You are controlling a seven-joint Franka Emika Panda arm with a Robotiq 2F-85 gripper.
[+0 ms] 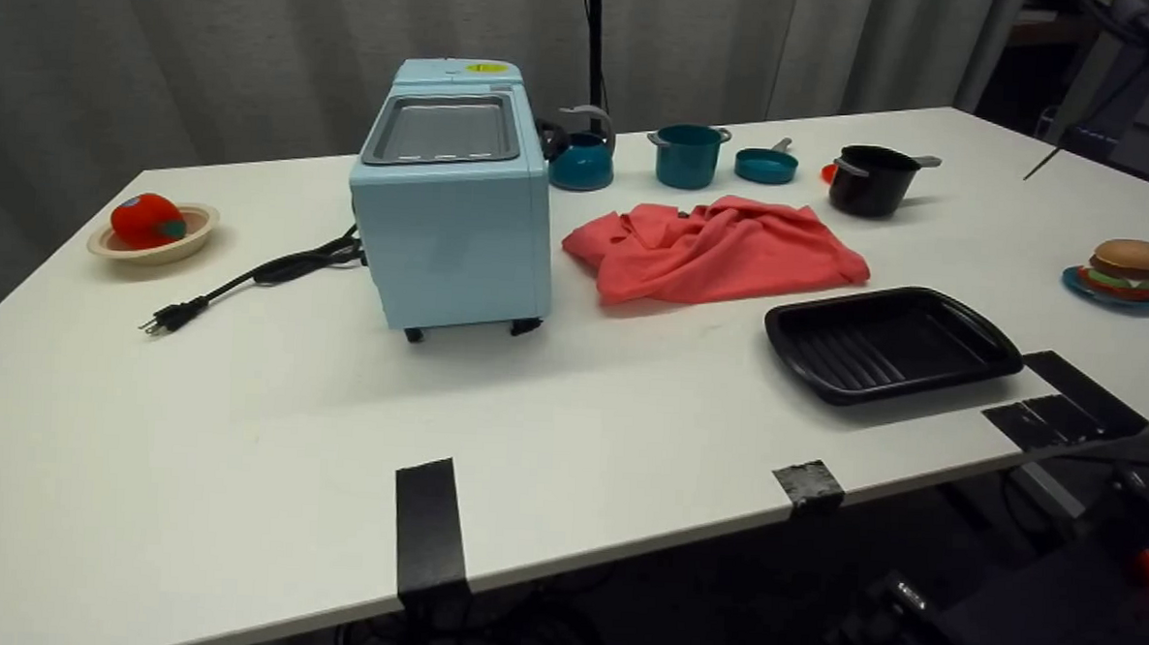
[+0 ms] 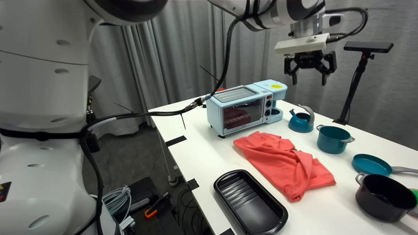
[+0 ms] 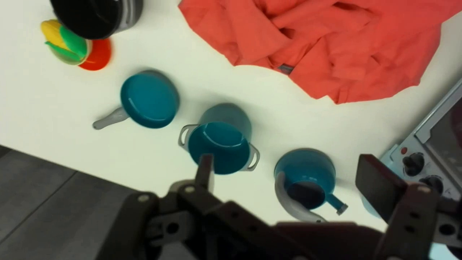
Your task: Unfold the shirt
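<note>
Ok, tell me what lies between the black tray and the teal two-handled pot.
The rumpled red shirt lies between the black tray and the teal pot; both exterior views show it.

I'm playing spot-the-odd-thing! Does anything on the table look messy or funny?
Yes, the coral shirt lies crumpled, not spread flat, strange near a teal pot. A power plug near the toaster oven lies loose on the table, in no socket. I see no spills.

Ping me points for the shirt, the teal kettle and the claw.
Shirt (image 2: 281, 163): in an exterior view, on crumpled fabric near its middle.
Teal kettle (image 3: 306, 169): wrist view, on its rounded body.
Claw (image 2: 309, 80): in an exterior view, midway between its fingertips.
</note>
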